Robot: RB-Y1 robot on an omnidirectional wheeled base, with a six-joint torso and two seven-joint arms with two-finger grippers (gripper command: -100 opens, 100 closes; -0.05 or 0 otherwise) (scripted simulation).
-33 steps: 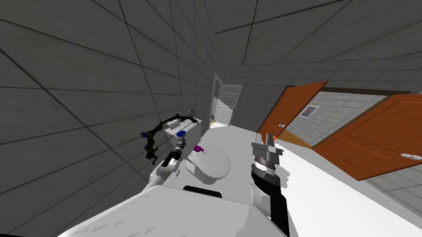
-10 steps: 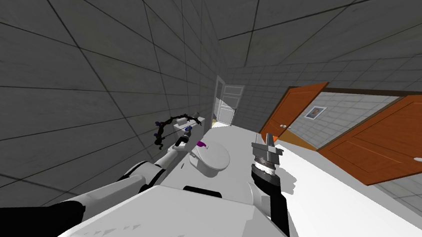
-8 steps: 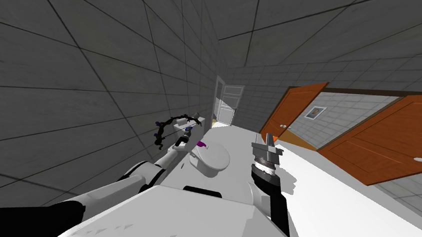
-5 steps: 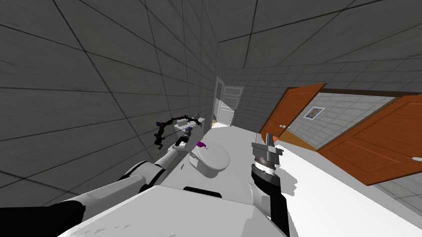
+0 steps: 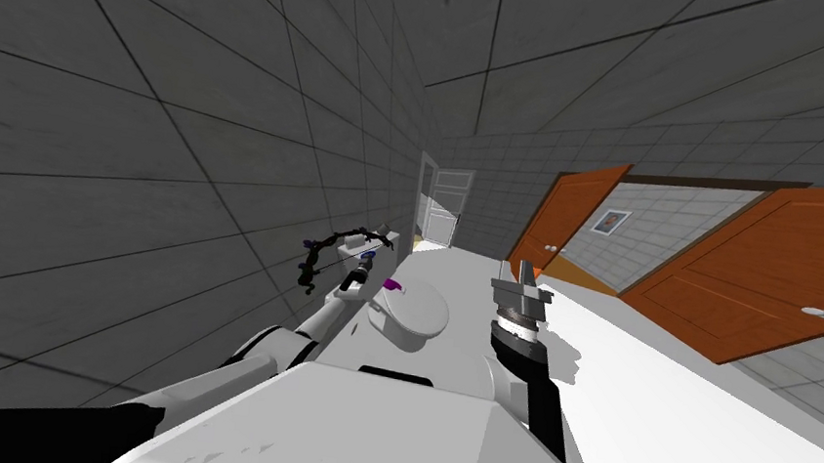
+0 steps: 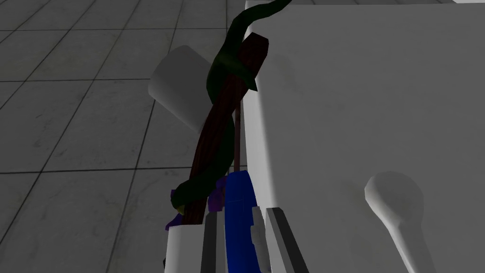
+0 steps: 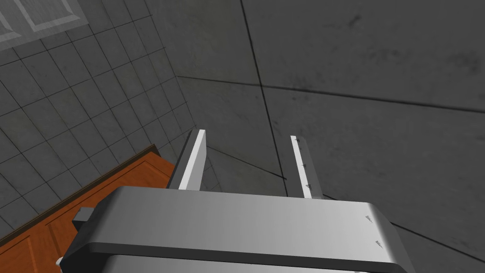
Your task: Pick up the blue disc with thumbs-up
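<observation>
Left gripper [image 6: 240,212] — its two fingers pressed on the sides of one blue disc [image 6: 237,199], which stands edge-on between them at the rim of the white toilet tank [image 6: 360,95]. One dark bow [image 6: 215,137], twined with green, lies just beyond the fingertips; one white cylinder [image 6: 177,90] lies past it. Right gripper [image 7: 247,136] — fingers apart, raised.

Smooth blue disc [image 6: 239,213], matt white tank [image 6: 360,95]

The head camera looks forward from afar, the left wrist camera sees the same toilet tank [image 6: 360,95] and bow [image 6: 220,128] from close, past the blue disc [image 6: 238,213], and the right wrist camera faces a grey tiled wall [image 7: 355,71].
</observation>
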